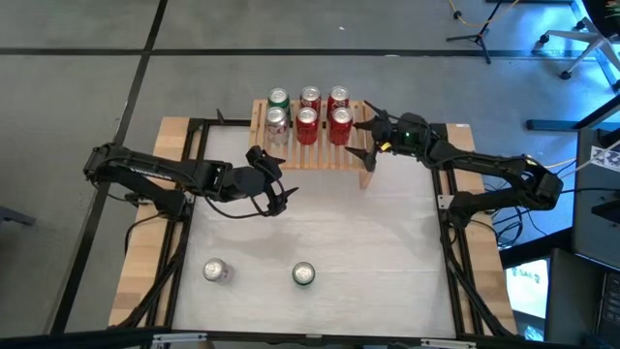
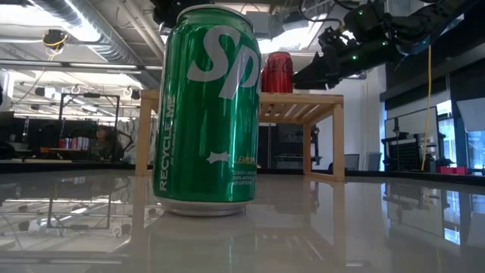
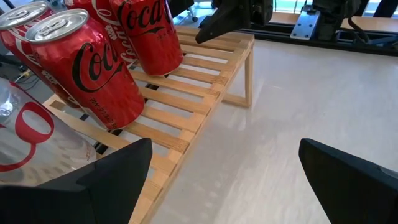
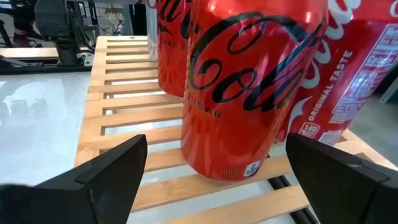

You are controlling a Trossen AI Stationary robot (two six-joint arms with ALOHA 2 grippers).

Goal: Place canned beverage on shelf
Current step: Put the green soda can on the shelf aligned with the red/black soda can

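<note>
The light wooden shelf [image 1: 320, 155] stands at the table's far side with several cans upright on its slats: mostly red ones, a green-topped one [image 1: 279, 98] and a silver one [image 1: 276, 120]. My right gripper [image 1: 361, 139] is open at the shelf's right end, its fingers apart just short of the near right red can [image 4: 245, 93], which stands on the slats. My left gripper [image 1: 283, 182] hangs open over the table just in front of the shelf's left half [image 3: 186, 124]. A green can [image 1: 304, 274] and a silver can [image 1: 215, 270] stand on the table near its front edge.
In the low view the green can [image 2: 208, 114] fills the foreground, with the shelf [image 2: 303, 102] behind it. The white tabletop [image 1: 368, 242] between the shelf and the two loose cans is bare. Black frame rails [image 1: 450, 252] run along both table sides.
</note>
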